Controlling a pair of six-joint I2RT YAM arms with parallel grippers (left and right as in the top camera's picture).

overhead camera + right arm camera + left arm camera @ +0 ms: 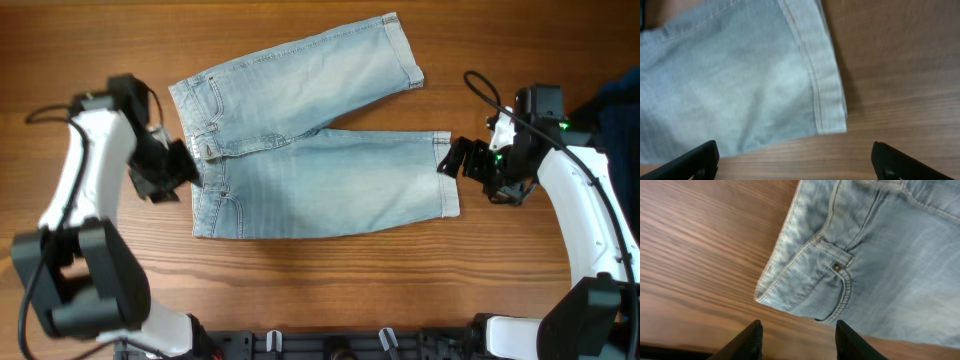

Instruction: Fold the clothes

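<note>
The light blue denim shorts [310,160] lie flat on the wooden table [320,280], waistband to the left, legs spread to the right. My left gripper [185,160] is open and empty at the waistband's edge; in the left wrist view its fingertips [797,340] sit just short of the waistband corner and pocket [830,280]. My right gripper [452,158] is open and empty at the near leg's cuffed hem; in the right wrist view its fingertips [795,162] are wide apart in front of the hem corner [832,117].
A dark blue fabric pile [620,110] lies at the table's right edge, behind the right arm. Bare wood surrounds the shorts on all sides.
</note>
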